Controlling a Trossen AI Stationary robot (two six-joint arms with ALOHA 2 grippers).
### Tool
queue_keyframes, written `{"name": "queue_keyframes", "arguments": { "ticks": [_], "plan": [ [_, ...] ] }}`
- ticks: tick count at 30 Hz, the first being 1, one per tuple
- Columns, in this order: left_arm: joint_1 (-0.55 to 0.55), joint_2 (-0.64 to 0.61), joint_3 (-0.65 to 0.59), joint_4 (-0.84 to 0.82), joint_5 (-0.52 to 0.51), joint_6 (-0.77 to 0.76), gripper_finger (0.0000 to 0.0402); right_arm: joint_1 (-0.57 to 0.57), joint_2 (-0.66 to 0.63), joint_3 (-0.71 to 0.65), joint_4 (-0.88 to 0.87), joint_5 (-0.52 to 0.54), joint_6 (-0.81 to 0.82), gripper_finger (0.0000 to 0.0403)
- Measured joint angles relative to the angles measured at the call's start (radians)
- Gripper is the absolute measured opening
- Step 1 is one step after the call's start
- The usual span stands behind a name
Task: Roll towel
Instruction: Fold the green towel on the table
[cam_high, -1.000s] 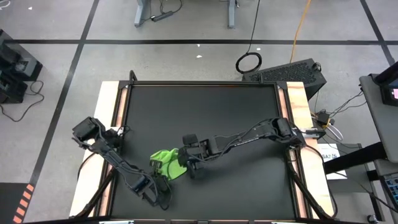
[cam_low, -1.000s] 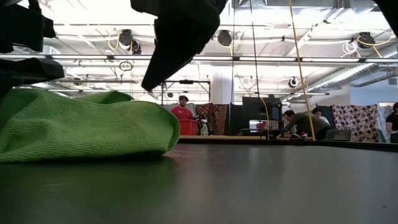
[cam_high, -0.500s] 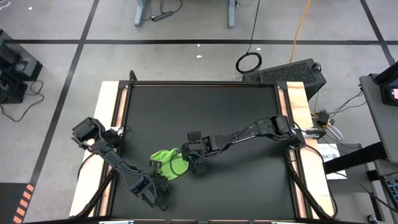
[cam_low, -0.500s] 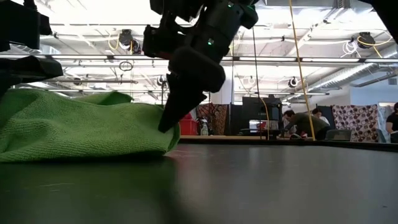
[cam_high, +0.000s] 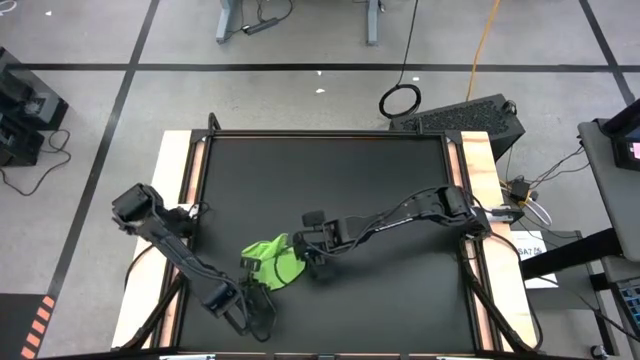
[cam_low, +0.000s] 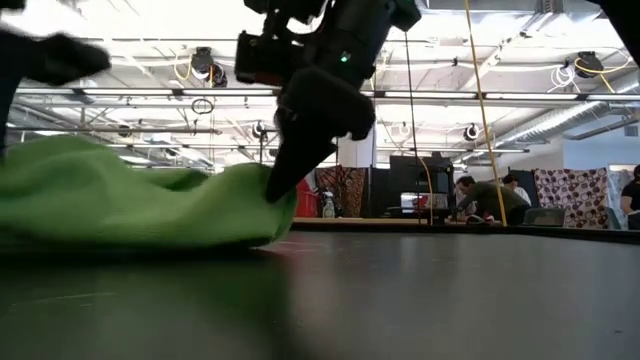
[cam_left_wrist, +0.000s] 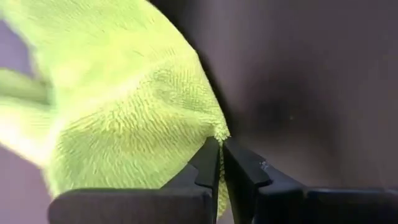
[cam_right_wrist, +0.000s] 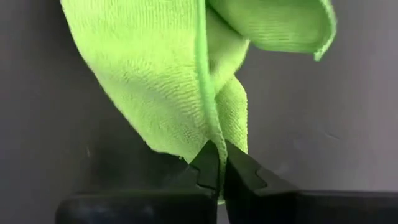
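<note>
The lime-green towel (cam_high: 270, 263) lies bunched on the black table (cam_high: 330, 180), near its front edge and left of the middle. My left gripper (cam_high: 252, 274) is at the towel's near left side and shut on it (cam_left_wrist: 219, 142). My right gripper (cam_high: 297, 262) comes from the table's right and is shut on the towel's right edge (cam_right_wrist: 219, 149). In the low view the towel (cam_low: 130, 200) rests on the table as a low heap, with my right gripper (cam_low: 272, 192) at its right end. My left gripper pinches a corner-like tip of the towel's edge (cam_left_wrist: 216, 132) between its two fingers. The rest of the cloth spreads away from the fingertips, slack. My right gripper pinches the towel's hemmed edge (cam_right_wrist: 214, 140) between its two fingers, with a second layer beside it. The fingers slant down from the table's right. The held edge (cam_low: 262, 185) is raised a little, and the rest lies on the table.
Pale wooden strips run along the table's left (cam_high: 178, 200) and right (cam_high: 478, 160) sides. A keyboard-like dark panel (cam_high: 465, 118) sits beyond the far right corner. People (cam_low: 480, 195) are in the room far behind the table.
My right gripper has come down onto the towel's right edge and shut on it. My left arm has shifted a little toward the table's left. The heap's left part now stands higher, and its right end is still low and rounded.
</note>
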Motion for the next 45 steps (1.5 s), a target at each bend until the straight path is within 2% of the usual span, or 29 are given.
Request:
{"name": "queue_keyframes", "arguments": {
  "ticks": [3, 6, 11, 15, 18, 24, 29, 35, 41, 45],
  "plan": [
    [-0.008, -0.059, 0.025, -0.038, -0.07, 0.0, 0.0033, 0.009, -0.035, 0.001, -0.028, 0.019, -0.027, 0.0002],
    [-0.018, -0.118, 0.045, -0.079, -0.175, 0.0, 0.0067, 0.017, -0.081, 0.001, -0.075, 0.022, -0.034, 0.0001],
    [-0.025, -0.205, 0.046, -0.085, -0.355, 0.0, 0.0175, 0.034, -0.161, 0.001, -0.126, 0.013, -0.054, 0.0001],
    [0.026, -0.232, 0.046, -0.077, -0.374, 0.0, 0.0253, 0.058, -0.198, 0.002, -0.168, 0.01, -0.087, 0.0001],
    [0.077, -0.233, 0.044, -0.072, -0.325, 0.004, 0.028, 0.077, -0.211, 0.002, -0.182, 0.01, -0.104, 0.0],
    [0.174, -0.232, -0.014, 0.008, -0.243, 0.084, 0.0285, 0.117, -0.211, 0.002, -0.214, 0.048, -0.145, 0.0],
    [0.259, -0.232, -0.071, 0.254, -0.154, 0.257, 0.0286, 0.139, -0.211, 0.002, -0.21, 0.07, -0.163, 0.0],
    [0.369, -0.232, -0.095, 0.492, -0.121, 0.437, 0.0286, 0.148, -0.211, 0.002, -0.203, 0.072, -0.172, 0.0],
    [0.472, -0.196, -0.095, 0.644, 0.177, 0.523, 0.0286, 0.148, -0.211, 0.002, -0.172, 0.073, -0.189, 0.0],
    [0.512, -0.143, -0.095, 0.667, 0.316, 0.539, 0.0286, 0.147, -0.211, 0.002, -0.158, 0.073, -0.195, 0.0]
  ]
}}
